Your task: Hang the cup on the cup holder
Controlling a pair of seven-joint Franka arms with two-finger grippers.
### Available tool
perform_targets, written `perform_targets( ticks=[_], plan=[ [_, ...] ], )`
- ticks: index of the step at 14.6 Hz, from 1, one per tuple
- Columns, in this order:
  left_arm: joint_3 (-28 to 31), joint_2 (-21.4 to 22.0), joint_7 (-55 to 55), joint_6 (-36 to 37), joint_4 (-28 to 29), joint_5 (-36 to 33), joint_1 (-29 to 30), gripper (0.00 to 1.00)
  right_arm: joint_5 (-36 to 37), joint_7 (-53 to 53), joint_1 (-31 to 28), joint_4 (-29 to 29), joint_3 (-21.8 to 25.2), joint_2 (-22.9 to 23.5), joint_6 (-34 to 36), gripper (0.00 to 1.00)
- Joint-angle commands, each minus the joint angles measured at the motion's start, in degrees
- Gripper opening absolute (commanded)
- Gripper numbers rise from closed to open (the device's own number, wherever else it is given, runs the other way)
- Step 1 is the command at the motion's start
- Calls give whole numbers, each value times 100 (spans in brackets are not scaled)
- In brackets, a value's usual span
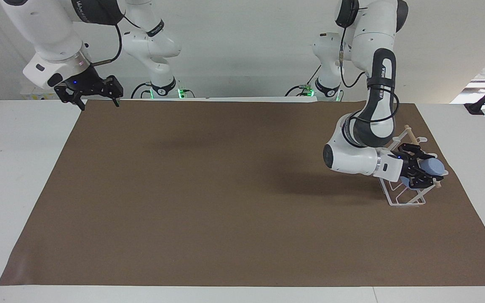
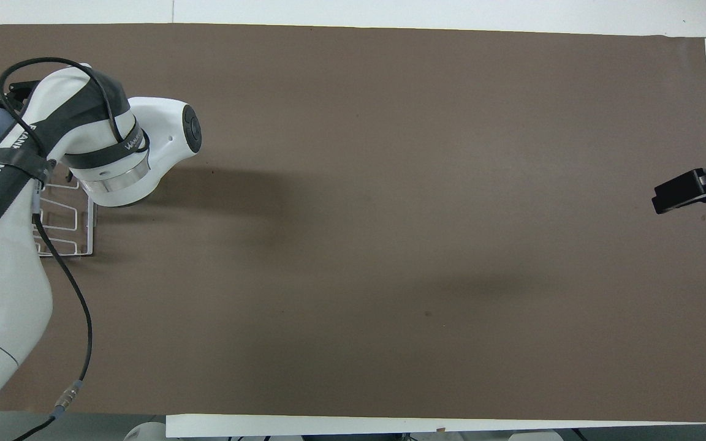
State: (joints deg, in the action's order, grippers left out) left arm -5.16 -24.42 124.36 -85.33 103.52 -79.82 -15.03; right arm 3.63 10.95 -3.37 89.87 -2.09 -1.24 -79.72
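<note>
1. We are holding the small light blue plastic cup (image 1: 433,166) in our left claw (image 1: 420,170), which is pinching it around the body. The cup is lying sideways over the white wire cup holder with a light wooden dowel (image 1: 406,198), which is standing near the table (image 1: 27,139) edge at the left arm's end.
2. We are judging the step in hand to be seating the cup on a slanted prong. Whether the cup is already touching a prong, we cannot tell, since the claw is covering the spot.
3. To do it well, we are advising a slow slide along the prong's slant, keeping the cup's mouth lined up with the wire, so the light holder is not being pushed or tipped.
4. We are also advising that the claw spread only once the cup is resting on the wire.
5. Our right claw (image 1: 95,90) is waiting, fingers spread, over the table corner nearest the right arm's base.
</note>
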Motion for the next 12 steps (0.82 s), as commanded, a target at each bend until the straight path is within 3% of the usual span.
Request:
perform_targets(
  ticks=[1,2,3,6,8,10,12],
  plan=[
    [-11,-79,386,69,195,28,-9,36,41,-14,-23,5,25,-43,79,100],
    [-11,-132,405,52,186,28,-9,60,41,-14,-23,5,33,-51,79,100],
    [-20,-133,396,17,168,28,-26,99,41,-6,-41,5,33,-51,79,100],
    [-29,-124,317,-27,-286,193,-53,100,41,-14,-67,13,42,-60,106,100],
    [-20,-37,125,-45,-622,922,-61,100,32,-14,-155,22,42,-78,106,100],
    [-38,208,-645,-263,-571,1247,78,100,-20,3,-173,22,42,-78,106,100],
    [-20,603,-2048,-729,-553,2324,333,100,-38,12,-120,22,33,-78,106,100]
  ],
)
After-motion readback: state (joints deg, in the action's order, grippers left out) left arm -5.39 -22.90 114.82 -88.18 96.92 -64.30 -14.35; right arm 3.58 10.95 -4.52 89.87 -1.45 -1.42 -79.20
